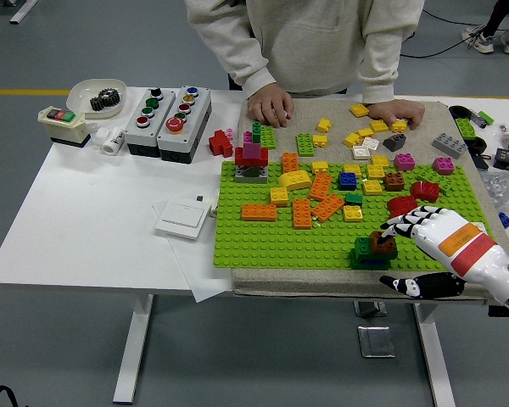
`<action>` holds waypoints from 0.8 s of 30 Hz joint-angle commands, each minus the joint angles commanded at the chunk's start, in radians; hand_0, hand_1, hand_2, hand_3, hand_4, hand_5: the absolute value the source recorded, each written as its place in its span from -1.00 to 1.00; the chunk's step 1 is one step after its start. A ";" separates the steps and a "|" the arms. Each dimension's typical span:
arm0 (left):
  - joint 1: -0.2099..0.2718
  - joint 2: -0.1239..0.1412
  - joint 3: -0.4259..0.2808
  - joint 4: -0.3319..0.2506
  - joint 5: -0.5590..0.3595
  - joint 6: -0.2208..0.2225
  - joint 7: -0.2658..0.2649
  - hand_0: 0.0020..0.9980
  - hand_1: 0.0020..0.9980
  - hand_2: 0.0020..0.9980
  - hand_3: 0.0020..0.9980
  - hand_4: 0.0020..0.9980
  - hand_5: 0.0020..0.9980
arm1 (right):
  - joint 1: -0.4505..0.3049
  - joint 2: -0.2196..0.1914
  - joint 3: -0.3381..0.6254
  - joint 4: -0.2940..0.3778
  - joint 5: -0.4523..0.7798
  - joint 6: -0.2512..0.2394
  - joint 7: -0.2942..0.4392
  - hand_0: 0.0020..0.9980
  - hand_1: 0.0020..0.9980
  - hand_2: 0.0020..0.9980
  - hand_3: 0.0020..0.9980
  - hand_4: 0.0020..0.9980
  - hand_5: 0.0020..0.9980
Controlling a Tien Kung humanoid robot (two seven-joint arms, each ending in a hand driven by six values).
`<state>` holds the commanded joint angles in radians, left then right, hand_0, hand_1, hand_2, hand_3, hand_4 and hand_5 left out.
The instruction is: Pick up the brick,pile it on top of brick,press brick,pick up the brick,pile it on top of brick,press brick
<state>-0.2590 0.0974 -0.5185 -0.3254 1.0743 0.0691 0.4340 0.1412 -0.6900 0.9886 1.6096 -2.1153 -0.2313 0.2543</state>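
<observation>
I am looking at glossy plastic bricks (321,185) lying on a studded green plastic baseplate (271,237), which is sitting on a coarse, matt beige cloth mat (322,282). The white table (85,220) is showing a smooth, matt top. My right hand (424,229) is gleaming in hard white and black plastic. The person's sweatshirt (314,42) is looking like soft, matt fabric.

A white table (93,229) on white metal legs (132,354) stands on a grey floor (59,348) crossed by a yellow line (25,91) at far left.
</observation>
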 joint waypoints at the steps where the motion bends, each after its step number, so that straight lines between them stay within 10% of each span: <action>1: 0.000 0.000 0.000 0.000 0.000 0.000 0.000 0.30 0.42 0.45 0.17 0.32 0.33 | 0.000 0.000 -0.001 -0.001 0.000 0.000 0.000 0.41 0.33 0.43 0.21 0.63 0.15; 24: -0.001 0.001 0.002 -0.001 -0.002 -0.001 0.001 0.31 0.41 0.45 0.17 0.32 0.33 | 0.014 0.009 -0.035 -0.011 -0.010 0.018 -0.009 0.40 0.33 0.42 0.20 0.60 0.14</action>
<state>-0.2596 0.0982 -0.5167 -0.3260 1.0718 0.0682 0.4346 0.1553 -0.6806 0.9537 1.5989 -2.1257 -0.2128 0.2454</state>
